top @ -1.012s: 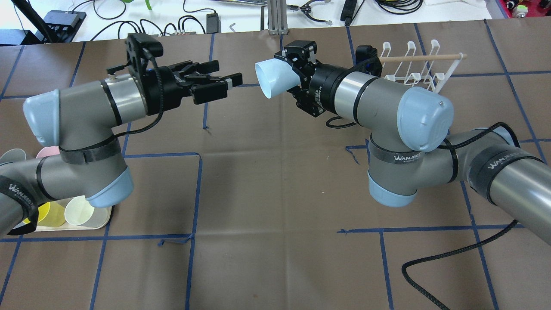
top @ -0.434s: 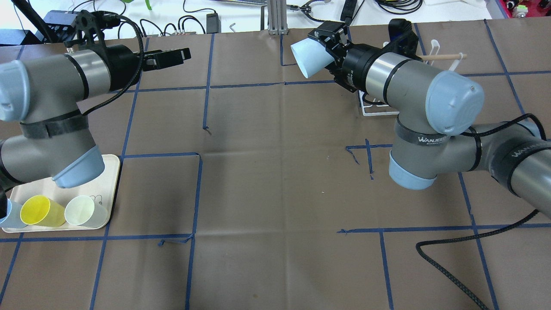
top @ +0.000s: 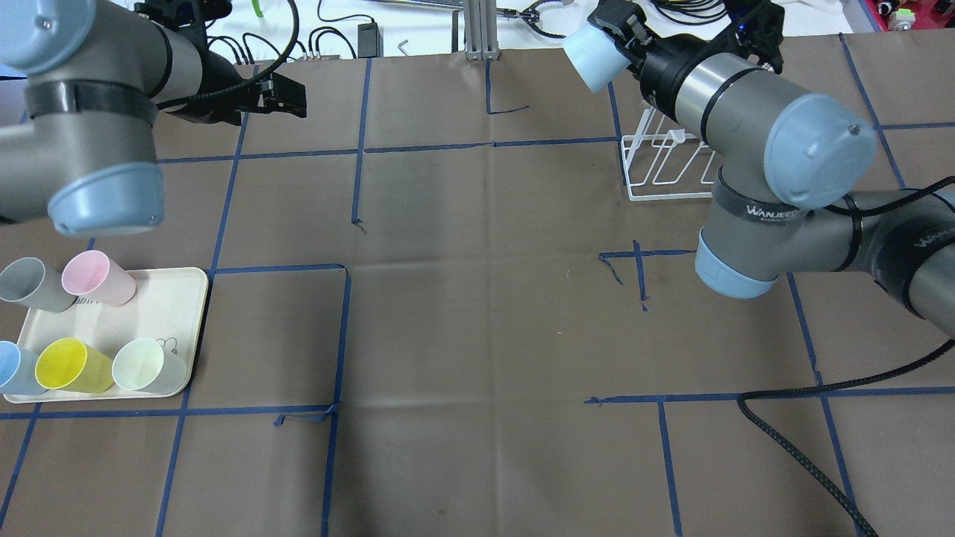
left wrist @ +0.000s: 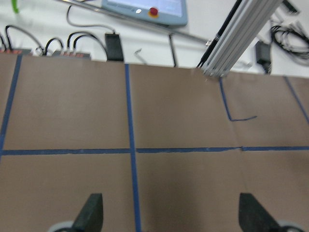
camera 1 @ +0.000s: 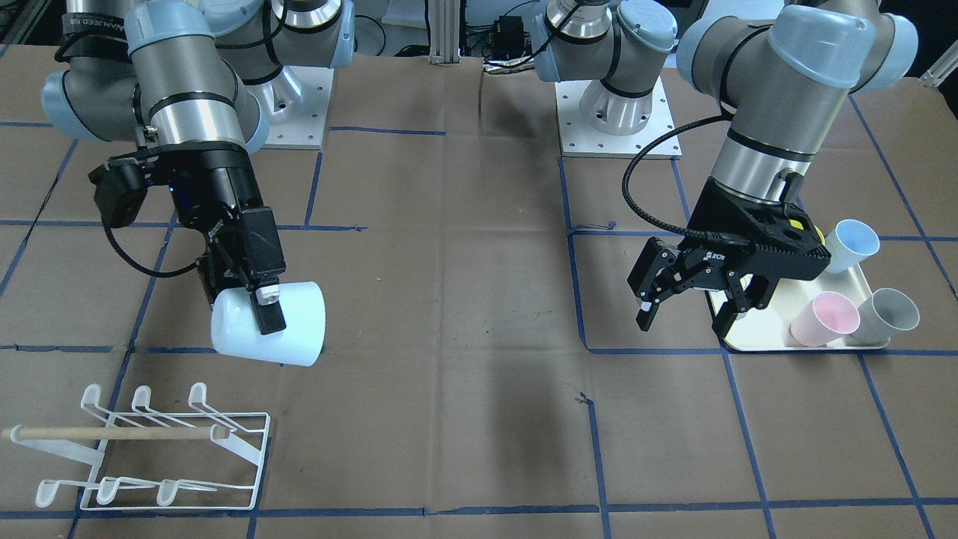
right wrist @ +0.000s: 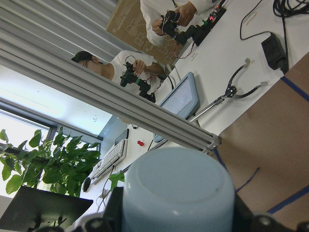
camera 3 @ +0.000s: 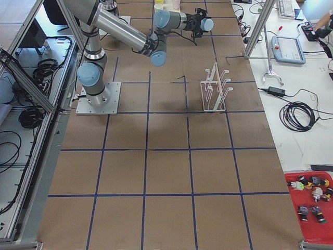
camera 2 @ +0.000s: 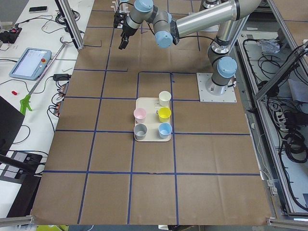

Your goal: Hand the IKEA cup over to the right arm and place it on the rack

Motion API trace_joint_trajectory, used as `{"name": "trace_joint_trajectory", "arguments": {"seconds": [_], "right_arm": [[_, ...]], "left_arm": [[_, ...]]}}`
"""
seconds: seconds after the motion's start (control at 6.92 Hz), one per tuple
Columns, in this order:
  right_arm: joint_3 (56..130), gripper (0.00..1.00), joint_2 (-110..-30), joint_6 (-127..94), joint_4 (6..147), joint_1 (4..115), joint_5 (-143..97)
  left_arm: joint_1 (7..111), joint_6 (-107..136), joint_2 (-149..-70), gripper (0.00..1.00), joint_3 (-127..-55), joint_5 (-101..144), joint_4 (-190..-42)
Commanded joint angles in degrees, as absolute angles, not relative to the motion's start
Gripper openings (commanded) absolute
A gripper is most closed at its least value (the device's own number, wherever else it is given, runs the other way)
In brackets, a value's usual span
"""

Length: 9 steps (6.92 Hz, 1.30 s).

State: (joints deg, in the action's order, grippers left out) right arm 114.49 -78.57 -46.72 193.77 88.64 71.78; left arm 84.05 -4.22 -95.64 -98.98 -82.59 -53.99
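My right gripper is shut on a pale blue cup and holds it on its side in the air. In the overhead view the cup is at the far table edge, just beyond the white wire rack. The rack, with its wooden rod, stands empty and apart from the cup. The right wrist view shows the cup's base between the fingers. My left gripper, marked ROBOTIQ, is open and empty beside the tray. Its fingertips have only bare table between them.
A cream tray at the near left holds several cups, among them yellow, pink and grey. A black cable hangs from my right arm, above the table. Cables and tools lie on the white bench beyond the far edge.
My right arm has swung the cup away from the table's middle to the far edge by the rack. My left arm has drawn back to the far left, empty.
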Motion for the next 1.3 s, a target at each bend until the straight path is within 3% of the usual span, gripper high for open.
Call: {"name": "trace_joint_trajectory", "arguments": {"seconds": [0.0,0.43,0.72,1.16], "right_arm": [[112.15,0.22,-75.42,-31.8,193.89,88.33,79.34],[104.96,0.22,-69.45,-11.05,194.33,86.33,82.88],[104.68,0.22,-67.16,-0.49,194.33,84.21,82.97],[101.36,0.23,-60.76,0.79,195.89,83.85,83.06]], "left_arm": [[86.04,-1.68,-95.45,0.99,-87.58,-87.63,-82.51],[87.1,-0.88,-92.3,1.0,-88.05,-87.63,-89.38],[86.32,-1.66,-90.27,1.0,-90.42,-87.89,-89.47],[78.61,-7.52,-84.49,0.99,-100.08,-92.72,-88.77]]}}
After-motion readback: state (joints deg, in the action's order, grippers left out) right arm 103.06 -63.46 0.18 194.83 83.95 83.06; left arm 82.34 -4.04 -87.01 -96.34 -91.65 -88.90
